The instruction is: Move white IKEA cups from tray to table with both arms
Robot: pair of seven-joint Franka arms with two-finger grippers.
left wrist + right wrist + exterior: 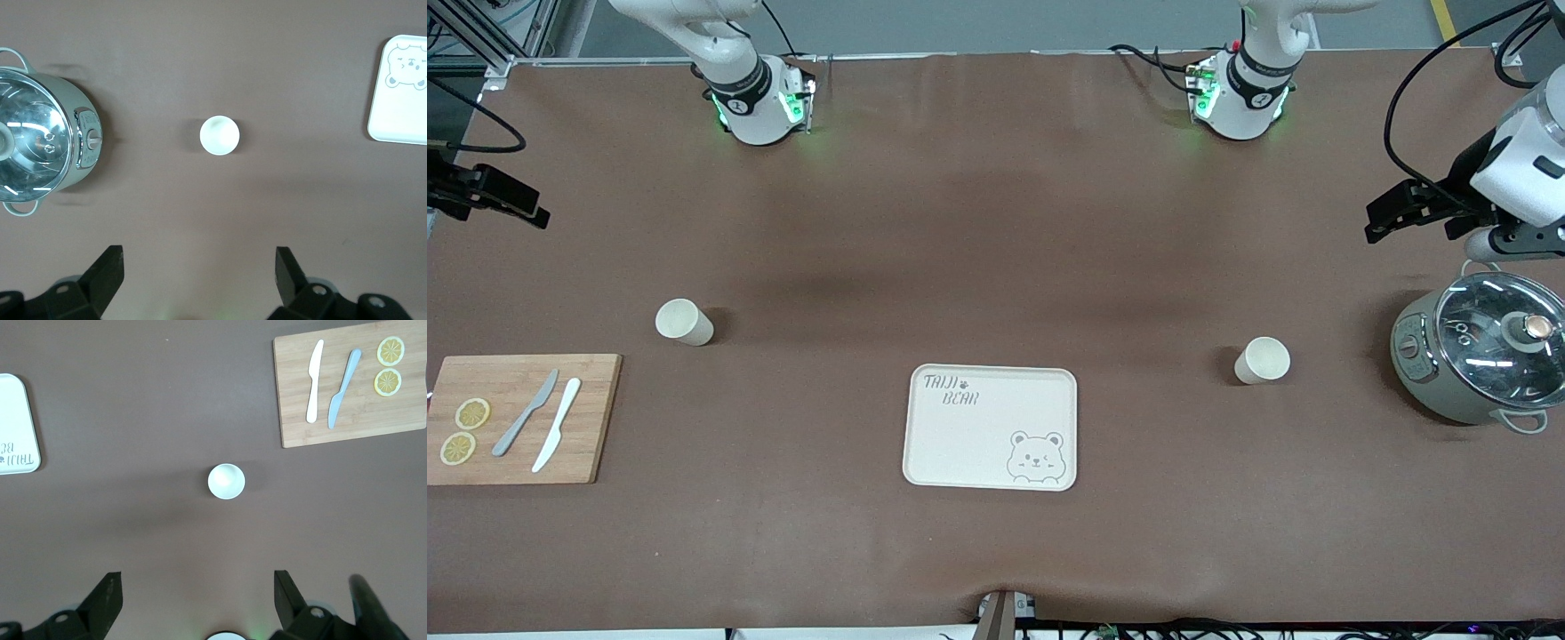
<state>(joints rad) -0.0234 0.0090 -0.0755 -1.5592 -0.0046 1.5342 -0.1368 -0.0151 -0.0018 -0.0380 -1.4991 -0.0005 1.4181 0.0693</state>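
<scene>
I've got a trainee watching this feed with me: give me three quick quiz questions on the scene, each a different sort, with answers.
1. True or false: both cups already stand on the tray.
2. Multiple choice: the cup at the left arm's end stands beside A) the cutting board, B) the pot, C) a bowl.
3. Fill in: on the cutting board lie two knives and two ____ slices.

Key:
1. False. Both cups stand upright on the table; the other cup is near the board.
2. B, the pot.
3. Lemon.

The left gripper and right gripper hang open, each over its cup.
</scene>
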